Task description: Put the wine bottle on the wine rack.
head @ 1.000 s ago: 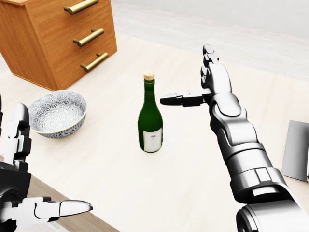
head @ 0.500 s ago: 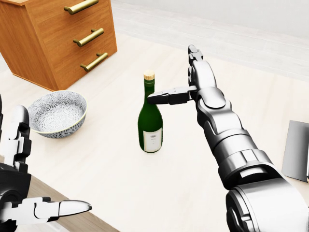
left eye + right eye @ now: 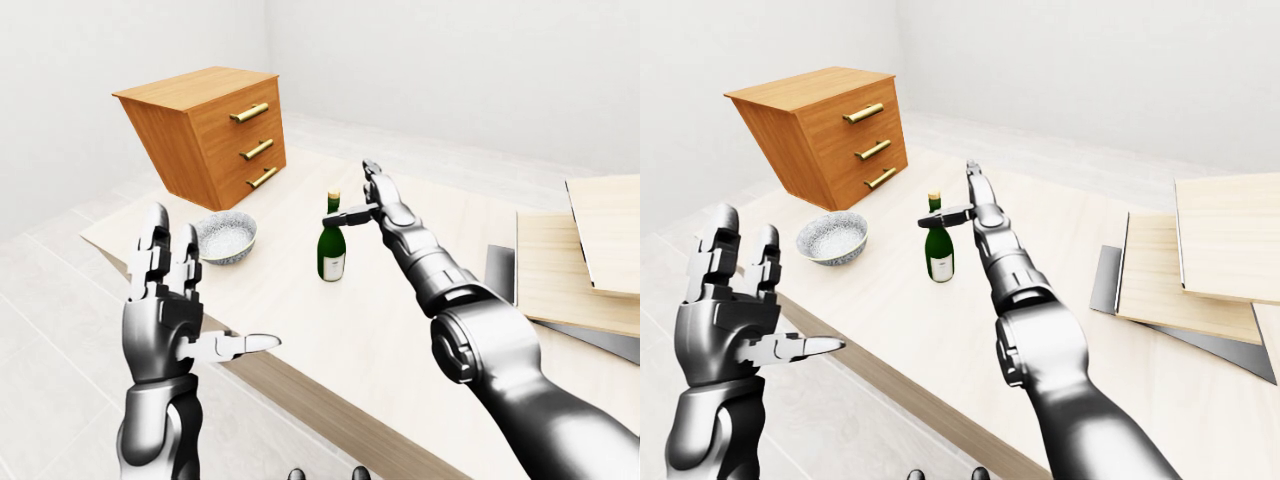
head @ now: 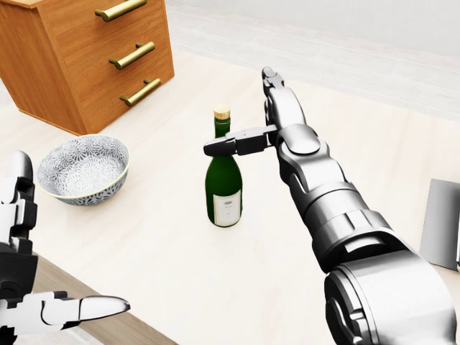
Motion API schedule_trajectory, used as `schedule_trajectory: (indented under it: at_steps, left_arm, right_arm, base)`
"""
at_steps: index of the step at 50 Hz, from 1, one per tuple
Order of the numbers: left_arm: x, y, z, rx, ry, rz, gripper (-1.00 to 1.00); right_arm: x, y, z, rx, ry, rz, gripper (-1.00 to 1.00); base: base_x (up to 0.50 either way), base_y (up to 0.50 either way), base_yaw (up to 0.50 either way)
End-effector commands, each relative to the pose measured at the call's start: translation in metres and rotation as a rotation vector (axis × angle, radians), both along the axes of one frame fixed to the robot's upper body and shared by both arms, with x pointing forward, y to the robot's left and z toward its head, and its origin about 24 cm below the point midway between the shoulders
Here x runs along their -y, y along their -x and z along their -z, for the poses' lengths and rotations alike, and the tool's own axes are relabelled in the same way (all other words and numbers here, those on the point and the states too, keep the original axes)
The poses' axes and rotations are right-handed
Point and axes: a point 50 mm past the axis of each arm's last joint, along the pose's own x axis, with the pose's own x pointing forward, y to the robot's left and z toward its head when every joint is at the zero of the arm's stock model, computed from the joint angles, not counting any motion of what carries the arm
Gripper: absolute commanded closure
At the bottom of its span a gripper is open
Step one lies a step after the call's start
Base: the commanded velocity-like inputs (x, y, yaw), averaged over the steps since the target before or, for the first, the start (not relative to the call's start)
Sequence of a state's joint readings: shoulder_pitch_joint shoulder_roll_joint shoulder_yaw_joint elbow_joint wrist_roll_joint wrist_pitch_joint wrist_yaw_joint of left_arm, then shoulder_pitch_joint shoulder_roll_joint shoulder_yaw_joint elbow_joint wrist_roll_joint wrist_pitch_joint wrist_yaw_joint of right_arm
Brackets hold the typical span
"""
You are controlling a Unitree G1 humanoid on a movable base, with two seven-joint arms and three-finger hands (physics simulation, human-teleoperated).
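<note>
A green wine bottle (image 4: pixel 223 180) with a gold cap and a white label stands upright on the pale table (image 4: pixel 215 280). My right hand (image 4: pixel 243 115) is open at the bottle's neck. Its thumb (image 4: pixel 230 144) lies across the neck just below the cap, and its fingers (image 4: pixel 277 97) point straight up to the right of the cap, not closed round the bottle. My left hand (image 3: pixel 205 295) is open at the lower left, off the table's near edge, holding nothing. I cannot make out a wine rack in any view.
A patterned grey bowl (image 4: pixel 85 169) sits left of the bottle. A tilted wooden drawer chest (image 4: pixel 86 57) with brass handles rests at the table's top left. Pale wooden boards (image 3: pixel 1200 260) lie stacked on a grey sheet (image 4: pixel 442 223) at the right.
My right hand has moved left to the bottle, and its thumb now crosses the neck. My left hand has shifted slightly left in the head view. The bottle has not moved.
</note>
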State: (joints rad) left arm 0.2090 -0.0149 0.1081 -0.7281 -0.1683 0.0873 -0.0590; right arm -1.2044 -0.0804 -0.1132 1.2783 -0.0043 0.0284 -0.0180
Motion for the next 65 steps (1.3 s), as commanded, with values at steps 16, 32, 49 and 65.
schedule_trajectory:
  at_steps: [16,32,49,65]
  left_arm:
    - [-0.003,0.002,-0.003,0.014,0.001,-0.008,-1.0]
    - [-0.004,0.002,-0.004,0.021,0.005,-0.011,-1.0]
    - [-0.004,0.001,-0.001,0.009,0.008,-0.007,-1.0]
    - [-0.005,0.002,-0.003,0.016,0.008,-0.013,-1.0]
  right_arm:
    - [-0.02,0.001,-0.005,-0.017,0.011,-0.061,-1.0]
    - [-0.02,0.001,-0.003,-0.036,0.011,-0.069,-1.0]
    - [-0.019,0.0,-0.005,-0.034,0.011,-0.062,-1.0]
    - [-0.029,0.001,-0.007,-0.049,0.02,-0.097,-1.0]
  base:
    - [0.0,0.0,0.0]
    - [0.0,0.0,0.0]
    - [0.0,0.0,0.0]
    - [0.0,0.0,0.0]
